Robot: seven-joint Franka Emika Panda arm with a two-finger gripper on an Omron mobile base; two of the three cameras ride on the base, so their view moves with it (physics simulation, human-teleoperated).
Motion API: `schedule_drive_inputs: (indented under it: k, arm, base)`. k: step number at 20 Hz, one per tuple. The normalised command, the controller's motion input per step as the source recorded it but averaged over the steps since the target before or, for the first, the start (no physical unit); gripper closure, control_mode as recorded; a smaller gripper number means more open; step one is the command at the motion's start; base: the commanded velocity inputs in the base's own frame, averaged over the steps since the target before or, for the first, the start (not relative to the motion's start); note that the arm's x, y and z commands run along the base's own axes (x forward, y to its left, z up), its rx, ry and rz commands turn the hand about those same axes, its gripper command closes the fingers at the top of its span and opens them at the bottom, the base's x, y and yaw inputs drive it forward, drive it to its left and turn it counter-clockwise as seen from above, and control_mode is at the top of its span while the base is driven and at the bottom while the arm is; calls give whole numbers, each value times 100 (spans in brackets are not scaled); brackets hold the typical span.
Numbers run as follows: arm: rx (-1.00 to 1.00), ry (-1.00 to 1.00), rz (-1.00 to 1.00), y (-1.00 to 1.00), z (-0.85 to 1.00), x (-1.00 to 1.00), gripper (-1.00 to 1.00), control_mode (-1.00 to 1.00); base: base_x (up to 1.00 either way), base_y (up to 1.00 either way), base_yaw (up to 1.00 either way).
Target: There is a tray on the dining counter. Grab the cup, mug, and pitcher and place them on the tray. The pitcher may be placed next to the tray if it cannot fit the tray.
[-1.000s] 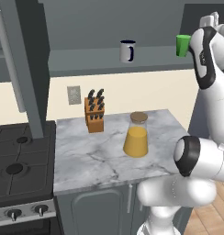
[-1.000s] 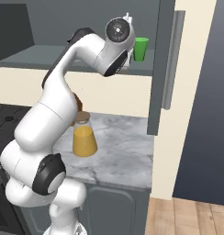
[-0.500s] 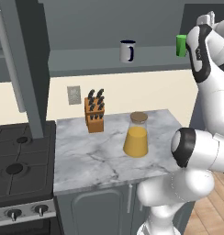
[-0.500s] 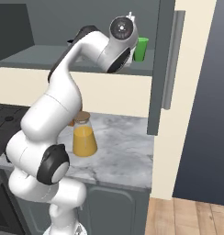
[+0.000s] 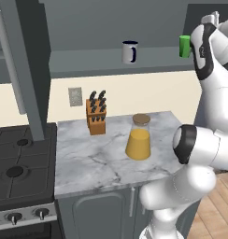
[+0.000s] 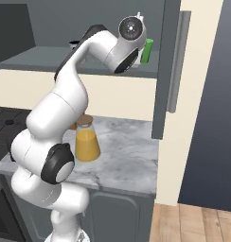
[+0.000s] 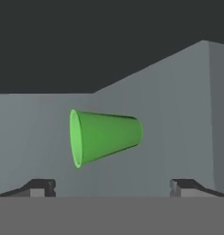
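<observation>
The green cup (image 5: 184, 46) stands at the right end of a grey shelf (image 5: 88, 63), and it lies straight ahead in the hand view (image 7: 104, 136), rolled sideways by the camera. My gripper (image 7: 113, 187) is open and a short way from the cup, its two fingertips (image 7: 40, 187) set wider than the cup. The grey mug (image 5: 130, 51) with a dark handle sits further left on the same shelf. Below, the glass pitcher (image 5: 138, 138) of orange liquid with a brown lid rests on the marble-topped cabinet counter (image 5: 88, 158). The tray and the dining counter are out of view.
A wooden knife block (image 5: 96, 116) stands at the back of the counter, left of the pitcher. A black stove (image 5: 17, 168) adjoins the counter on the left. A tall grey cabinet panel (image 6: 169, 71) closes the shelf just right of the cup (image 6: 146, 50).
The arm has stretched up and toward the shelf, and the hand has come closer to the green cup. The jaws have stayed wide. Cup, mug and pitcher have not moved.
</observation>
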Motion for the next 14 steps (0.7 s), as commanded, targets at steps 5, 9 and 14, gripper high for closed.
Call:
schedule_drive_inputs:
  k: [5, 9, 14]
  arm:
    - [0, 0, 0, -8, 0, 18, -100, -100]
    - [0, 1, 0, -4, 0, 11, -100, -100]
    - [0, 1, 0, 0, 0, 19, -100, -100]
  base:
    - [0, 0, 0]
    - [0, 0, 0]
    - [0, 0, 0]
